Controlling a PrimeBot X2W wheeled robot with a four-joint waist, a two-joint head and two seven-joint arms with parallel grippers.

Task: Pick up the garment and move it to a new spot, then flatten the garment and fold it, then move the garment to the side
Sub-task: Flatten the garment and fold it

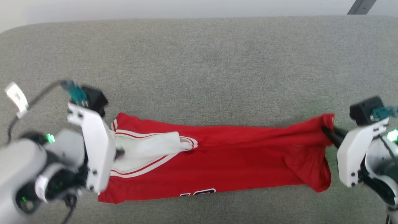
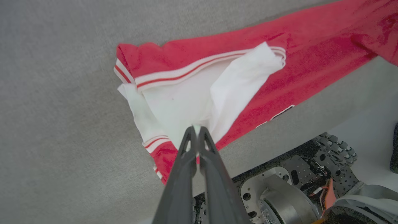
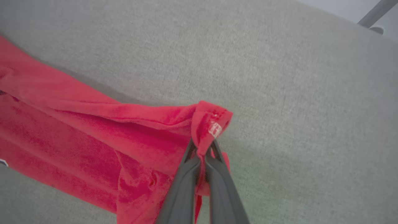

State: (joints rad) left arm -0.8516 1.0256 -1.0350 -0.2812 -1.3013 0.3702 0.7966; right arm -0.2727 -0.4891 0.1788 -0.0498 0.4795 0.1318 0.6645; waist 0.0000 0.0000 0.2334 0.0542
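Wide open stretch of grey padded surface [image 1: 199,56] beyond the garment [image 1: 233,155], easy to pass there. The garment spans the middle, pulled between the left gripper [image 2: 196,128] and right gripper [image 3: 203,146], so both ends are blocked. A cable [image 1: 37,96] with a white tag [image 1: 17,96] loops out at far left. Just a narrow strip in front.

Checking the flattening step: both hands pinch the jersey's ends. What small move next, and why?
Probably lower both hands together, stretch held, laying the garment on the grey surface. The left hand pinches white sleeve cloth, the right hand a red corner; the span between is taut but bunched near the right end.
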